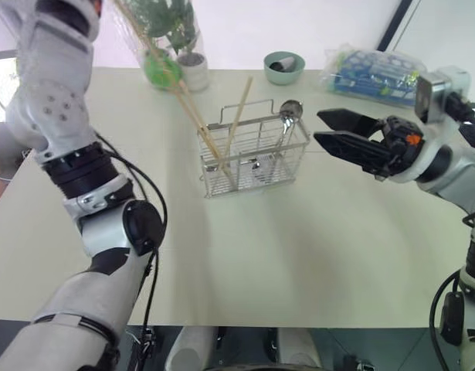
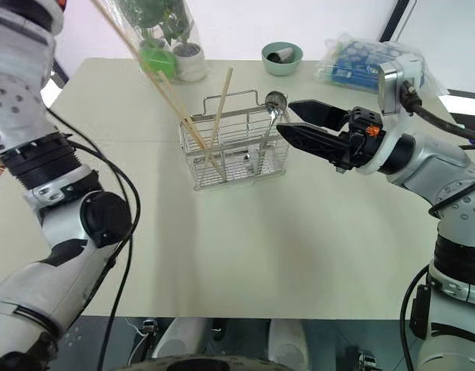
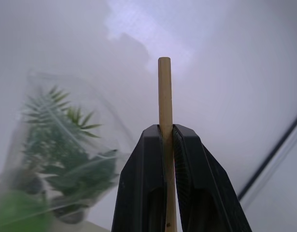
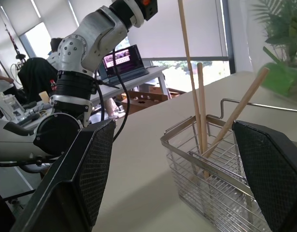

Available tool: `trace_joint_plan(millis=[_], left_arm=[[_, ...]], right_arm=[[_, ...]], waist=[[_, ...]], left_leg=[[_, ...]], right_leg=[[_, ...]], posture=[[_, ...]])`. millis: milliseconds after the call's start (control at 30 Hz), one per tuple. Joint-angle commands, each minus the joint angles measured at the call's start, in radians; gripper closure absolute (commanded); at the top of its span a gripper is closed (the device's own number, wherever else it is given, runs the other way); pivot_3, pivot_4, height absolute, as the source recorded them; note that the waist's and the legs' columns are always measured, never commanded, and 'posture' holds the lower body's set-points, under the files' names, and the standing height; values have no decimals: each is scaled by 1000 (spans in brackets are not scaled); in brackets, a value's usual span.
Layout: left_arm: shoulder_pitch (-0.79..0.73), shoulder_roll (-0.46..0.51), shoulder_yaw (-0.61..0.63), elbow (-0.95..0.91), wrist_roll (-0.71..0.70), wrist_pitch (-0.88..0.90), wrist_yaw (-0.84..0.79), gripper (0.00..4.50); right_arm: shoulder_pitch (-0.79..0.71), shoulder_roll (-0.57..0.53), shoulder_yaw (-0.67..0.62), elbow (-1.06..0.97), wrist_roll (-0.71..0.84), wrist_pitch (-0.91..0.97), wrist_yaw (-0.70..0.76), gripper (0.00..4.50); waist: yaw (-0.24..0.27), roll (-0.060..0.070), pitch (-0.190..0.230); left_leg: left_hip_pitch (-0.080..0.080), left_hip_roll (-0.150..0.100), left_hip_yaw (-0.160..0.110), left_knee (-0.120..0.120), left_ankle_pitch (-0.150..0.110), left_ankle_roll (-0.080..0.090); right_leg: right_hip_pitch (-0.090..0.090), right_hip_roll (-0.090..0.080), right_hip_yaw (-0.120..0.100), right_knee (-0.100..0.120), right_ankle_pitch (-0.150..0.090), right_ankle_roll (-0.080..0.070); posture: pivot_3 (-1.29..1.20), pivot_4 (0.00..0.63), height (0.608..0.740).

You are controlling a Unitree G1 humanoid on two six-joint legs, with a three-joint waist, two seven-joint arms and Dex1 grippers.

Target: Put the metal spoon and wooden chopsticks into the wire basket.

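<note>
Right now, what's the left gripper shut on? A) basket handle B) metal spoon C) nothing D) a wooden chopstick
D: in the left wrist view the left gripper is closed on a wooden chopstick, whose tip sticks out past the fingertips; the metal spoon already stands in the wire basket.

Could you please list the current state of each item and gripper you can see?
metal spoon: upright in the wire basket.
wooden chopsticks: leaning in the basket; one clamped above.
left gripper: shut on a chopstick.
right gripper: open, beside the basket.
</note>
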Motion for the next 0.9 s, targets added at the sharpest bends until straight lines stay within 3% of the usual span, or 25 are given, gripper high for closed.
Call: trace_joint_plan(millis=[33, 200, 400, 533, 667, 833, 900], left_arm=[[-7, -29, -107, 9, 3, -30, -48, 4445], [61, -51, -240, -5, 28, -24, -122, 4445], [187, -9, -440, -93, 123, -57, -242, 4445], [237, -19, -459, -125, 112, -49, -275, 4445], [261, -37, -435, -127, 100, -46, -263, 2902], [258, -34, -386, -149, 65, -34, -258, 321], [231, -1, -342, -141, 35, -13, -262, 66]], right_arm=[[-15, -9, -31, -32, 25, -4, -16, 523], [4, -6, -45, -60, 39, -8, -47, 523], [34, -7, -65, -87, 54, -13, -79, 523], [41, -5, -67, -95, 61, -17, -91, 523], [37, -6, -63, -93, 63, -18, -97, 523], [29, -16, -58, -74, 42, -24, -79, 523], [26, -24, -53, -56, 17, -34, -60, 523]], waist=[[2, 0, 0], [3, 0, 0], [2, 0, 0], [3, 0, 0], [3, 0, 0], [2, 0, 0], [2, 0, 0]], left_leg=[[0, 0, 0, 0, 1, 1], [0, 0, 0, 1, 1, 1], [0, 0, 0, 0, 1, 2], [0, 0, 0, 0, 1, 2], [0, 0, 0, 0, 1, 2], [0, 0, 0, 0, 1, 2], [0, 0, 0, 0, 1, 2]], right_leg=[[0, 0, 0, 0, 0, 0], [0, 0, 1, 0, 0, 0], [0, 0, 2, 0, 0, 0], [0, 0, 2, 0, 0, 0], [0, 0, 2, 0, 0, 0], [0, 0, 2, 0, 0, 0], [0, 0, 2, 0, 0, 0]], posture=[[0, 150, 684], [0, 150, 684], [0, 150, 684], [0, 150, 684], [0, 150, 684], [0, 150, 684], [0, 150, 684]])
